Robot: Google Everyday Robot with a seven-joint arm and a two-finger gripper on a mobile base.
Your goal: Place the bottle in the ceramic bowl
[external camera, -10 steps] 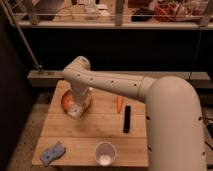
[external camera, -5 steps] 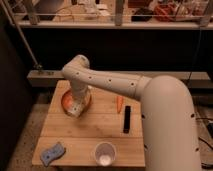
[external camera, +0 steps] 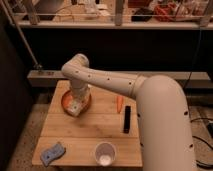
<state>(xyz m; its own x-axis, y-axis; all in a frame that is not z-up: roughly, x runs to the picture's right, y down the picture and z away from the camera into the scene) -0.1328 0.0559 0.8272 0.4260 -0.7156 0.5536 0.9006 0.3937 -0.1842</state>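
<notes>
The ceramic bowl (external camera: 64, 100), orange-brown and glossy, sits at the back left of the wooden table (external camera: 85, 134). My arm reaches in from the right and bends down over it. The gripper (external camera: 76, 102) hangs above the bowl, shut on the bottle (external camera: 74, 109), a small whitish block at its tip. The bottle is low over the middle of the bowl. The arm hides the middle of the bowl.
A black rectangular bar (external camera: 127, 119) lies right of centre, with a small orange piece (external camera: 119, 103) just behind it. A round white cup (external camera: 104, 153) stands at the front edge. A blue-grey rag (external camera: 52, 153) lies at the front left corner. A dark wall and shelf rise behind.
The gripper with the bottle has moved a little, still above the bowl. Everything else on the table stays where it was.
</notes>
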